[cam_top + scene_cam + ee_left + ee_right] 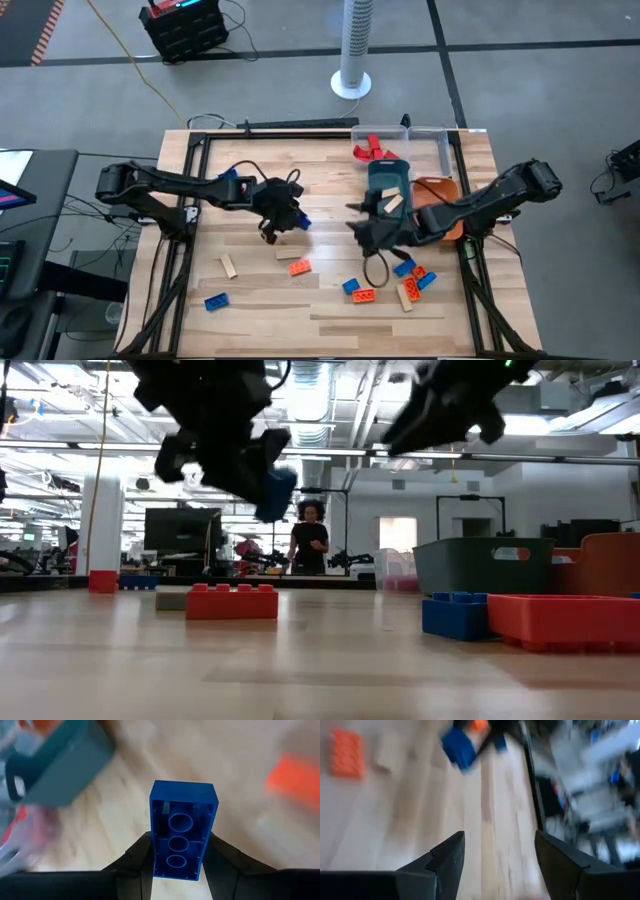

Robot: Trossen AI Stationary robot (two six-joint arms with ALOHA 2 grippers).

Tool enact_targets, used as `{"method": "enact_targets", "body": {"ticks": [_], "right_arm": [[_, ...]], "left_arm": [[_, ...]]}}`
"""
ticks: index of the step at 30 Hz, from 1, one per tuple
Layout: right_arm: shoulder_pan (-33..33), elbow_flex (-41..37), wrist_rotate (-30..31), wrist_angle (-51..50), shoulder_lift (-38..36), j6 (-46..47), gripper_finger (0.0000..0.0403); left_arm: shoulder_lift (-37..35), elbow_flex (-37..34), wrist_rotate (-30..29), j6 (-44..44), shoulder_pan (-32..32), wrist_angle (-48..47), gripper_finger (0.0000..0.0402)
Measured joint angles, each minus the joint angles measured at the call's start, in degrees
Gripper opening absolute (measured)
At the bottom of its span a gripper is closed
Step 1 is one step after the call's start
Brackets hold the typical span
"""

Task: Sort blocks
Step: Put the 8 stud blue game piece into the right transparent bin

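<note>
My left gripper [281, 218] hangs over the table's middle, shut on a blue block [181, 830], also seen in the low view [276, 491]. My right gripper [372, 232] is open [498, 837] with nothing between its fingers, just near of the teal tray [388, 180]. That tray holds two tan blocks [392, 203]. Loose blocks lie flat on the wood: tan [229, 265], orange [299, 267], blue [215, 301], and a blue, orange and tan cluster [405, 282] below the right gripper. Red blocks [368, 150] lie in the clear tray. My left gripper pinches the blue block between its two fingers, one finger [142, 851] on each long side [156, 851], near the end closest to the wrist. The block's hollow underside faces the wrist camera and its other end sticks out past the fingertips. It is lifted clear of the table.
The orange tray [440, 193] sits right of the teal one, under the right arm; the clear tray [425, 140] stands at the far edge. In the low view an orange block [232, 601] and a blue block [455, 615] lie near. A person [310, 545] stands far behind the table.
</note>
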Motion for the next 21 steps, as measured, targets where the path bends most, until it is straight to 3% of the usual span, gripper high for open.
{"method": "enact_targets", "body": {"ticks": [3, 6, 8, 14, 21], "right_arm": [[1.8, 0.0, -0.5, 5.4, 0.0, -5.6, 0.0243], [1.2, 1.6, -6.9, 7.4, 1.0, -6.9, 0.0243], [0.7, 3.5, -8.1, 7.1, 2.8, -7.1, 0.0243], [0.1, 11.0, -9.3, 6.1, 9.3, -10.5, 0.0243], [-1.7, 14.2, -15.2, 7.7, 12.5, -8.3, 0.0243]], "left_arm": [[0.5, 0.0, 6.6, -4.6, 0.7, 4.2, 0.0123], [0.5, 0.0, 12.0, -8.5, 0.9, 7.4, 0.0127], [0.5, 0.0, 14.0, -10.7, 0.9, 9.5, 0.0131], [0.5, 0.0, 17.0, -14.8, 1.0, 11.2, 0.0133], [0.4, 0.0, 18.4, -18.1, 1.0, 13.4, 0.0134]]}}
